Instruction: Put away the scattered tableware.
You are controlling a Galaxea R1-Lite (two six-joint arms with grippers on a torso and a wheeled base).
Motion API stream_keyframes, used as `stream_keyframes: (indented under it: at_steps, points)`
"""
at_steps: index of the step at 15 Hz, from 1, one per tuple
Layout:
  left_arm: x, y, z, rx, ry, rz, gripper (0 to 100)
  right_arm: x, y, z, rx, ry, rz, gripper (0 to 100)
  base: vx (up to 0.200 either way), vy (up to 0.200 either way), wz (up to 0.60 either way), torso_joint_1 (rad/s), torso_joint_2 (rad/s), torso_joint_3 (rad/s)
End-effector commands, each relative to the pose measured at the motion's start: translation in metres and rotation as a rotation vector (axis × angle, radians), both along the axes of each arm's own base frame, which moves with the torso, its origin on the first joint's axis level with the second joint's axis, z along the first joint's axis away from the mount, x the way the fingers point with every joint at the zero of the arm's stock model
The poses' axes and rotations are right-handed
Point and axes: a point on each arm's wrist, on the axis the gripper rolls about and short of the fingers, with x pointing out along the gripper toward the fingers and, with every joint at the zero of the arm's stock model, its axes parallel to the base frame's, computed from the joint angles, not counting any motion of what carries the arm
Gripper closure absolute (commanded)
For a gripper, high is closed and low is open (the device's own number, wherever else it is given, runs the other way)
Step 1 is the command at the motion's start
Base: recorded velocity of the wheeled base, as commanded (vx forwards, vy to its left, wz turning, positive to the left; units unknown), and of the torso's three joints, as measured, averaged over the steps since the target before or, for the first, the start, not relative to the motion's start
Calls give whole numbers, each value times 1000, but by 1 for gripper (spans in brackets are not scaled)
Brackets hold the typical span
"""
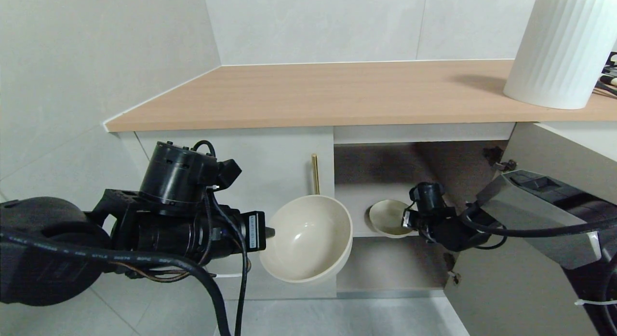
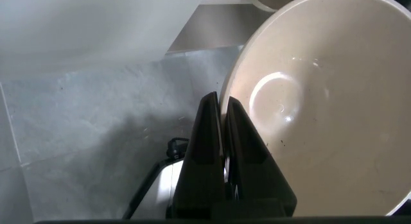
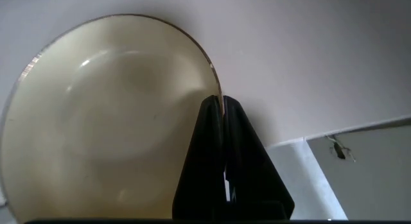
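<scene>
Tableware here comes to two pieces, each pinched by one arm. The left gripper [image 1: 269, 232] has its fingers closed tight on the rim of a large cream bowl [image 1: 308, 238], which hangs tilted with its hollow facing outward, in front of the closed cabinet door [image 1: 270, 157] and just below the brass handle [image 1: 315, 174]. The right gripper [image 1: 408, 220] is clamped the same way on the edge of a small cream dish [image 1: 388, 218], held steeply tilted inside the open cupboard, low over the shelf [image 1: 352, 208]; whether the dish touches the shelf I cannot tell. Setting down the dish looks like the step in hand. It would go best if the dish were levelled until its underside lies flat on the shelf, and released only then. The arm should then draw straight out, clear of the open door [image 1: 506, 278]. The bowl should probably wait until that arm has left the opening, since both cannot share it. Gripped at a single rim point, the bowl may swivel, so a slow swing past the door edge and handle seems wise, and it should be set well apart from the dish.
</scene>
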Motion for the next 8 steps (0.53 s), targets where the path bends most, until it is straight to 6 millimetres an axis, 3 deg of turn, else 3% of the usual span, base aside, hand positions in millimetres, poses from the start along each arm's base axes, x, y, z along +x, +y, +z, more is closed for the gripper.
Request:
stream_keyframes:
  at_steps: [1, 8]
  points:
    - [0, 0, 0, -1, 0, 0, 100, 9, -1, -5, -6, -18, -24, 100, 0, 0, 0, 0, 0, 0]
    - [0, 0, -1, 1, 2, 0, 100, 28, -7, -4, 5, -73, -87, 100, 0, 0, 0, 0, 0, 0]
